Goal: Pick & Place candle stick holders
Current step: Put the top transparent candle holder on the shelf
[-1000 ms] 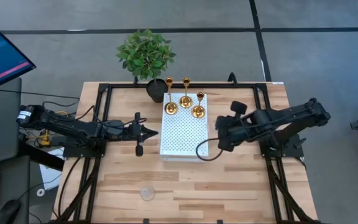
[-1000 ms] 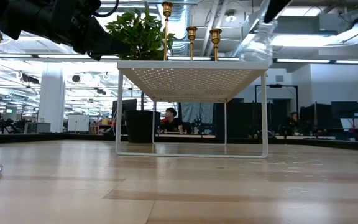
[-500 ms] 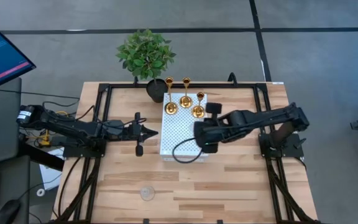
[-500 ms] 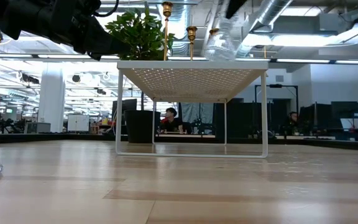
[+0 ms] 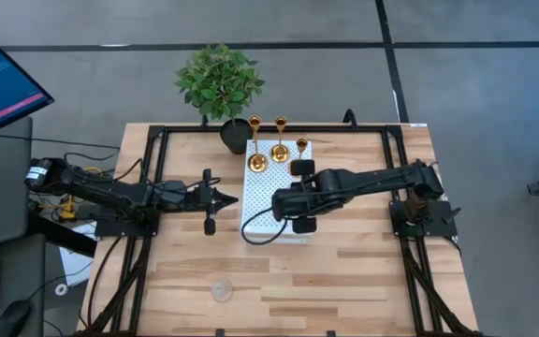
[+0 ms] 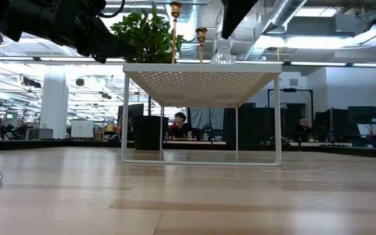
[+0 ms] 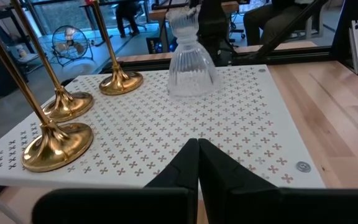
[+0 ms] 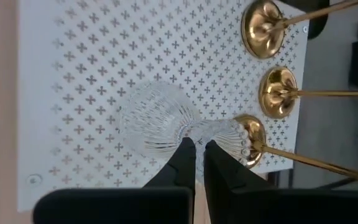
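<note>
Three gold holders stand on their round bases at the far end of the white perforated board. They also show in the left wrist view. My right gripper is over the board's middle, shut on a clear glass holder. A second clear glass holder stands on the table near its front edge. My left gripper is shut and empty, level at the board's left side. My right gripper pinches the glass holder's narrow neck between its two fingers, coming from above and slanting in from the table's right. The holder stands upright, and its wide fluted base sits at the board's top.
A green plant in a black pot stands just past the board's far left corner. Black frame rails run along both table sides. The board is raised on thin legs. Bare wood lies toward the near edge. People sit in the room behind.
My right gripper has gone toward the table's left, from beside the board's right edge to over its middle, and down. The glass holder it carries has come down with it, staying upright, and its base is now at the board's top.
</note>
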Controlling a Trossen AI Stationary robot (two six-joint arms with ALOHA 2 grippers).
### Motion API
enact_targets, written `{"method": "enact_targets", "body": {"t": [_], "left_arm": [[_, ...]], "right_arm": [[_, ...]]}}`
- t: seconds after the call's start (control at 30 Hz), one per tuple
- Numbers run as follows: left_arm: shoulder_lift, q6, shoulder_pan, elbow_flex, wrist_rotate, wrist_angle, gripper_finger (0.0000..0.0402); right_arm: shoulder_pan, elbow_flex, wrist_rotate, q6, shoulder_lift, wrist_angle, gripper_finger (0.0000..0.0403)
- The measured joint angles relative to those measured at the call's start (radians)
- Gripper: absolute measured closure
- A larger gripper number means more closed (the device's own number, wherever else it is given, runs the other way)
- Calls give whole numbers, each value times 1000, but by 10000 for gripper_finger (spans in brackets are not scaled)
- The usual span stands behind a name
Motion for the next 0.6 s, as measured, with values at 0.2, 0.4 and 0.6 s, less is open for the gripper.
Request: {"method": "enact_targets", "body": {"t": [0.2,0.4,0.6], "left_arm": [[0,0,0,0,0,0,395],[0,0,0,0,0,0,395],[0,0,0,0,0,0,395]], "right_arm": [[1,2,-26,-13,11,9,403],[0,3,-26,-14,14,12,403],[1,3,-30,-14,14,12,403]]}}
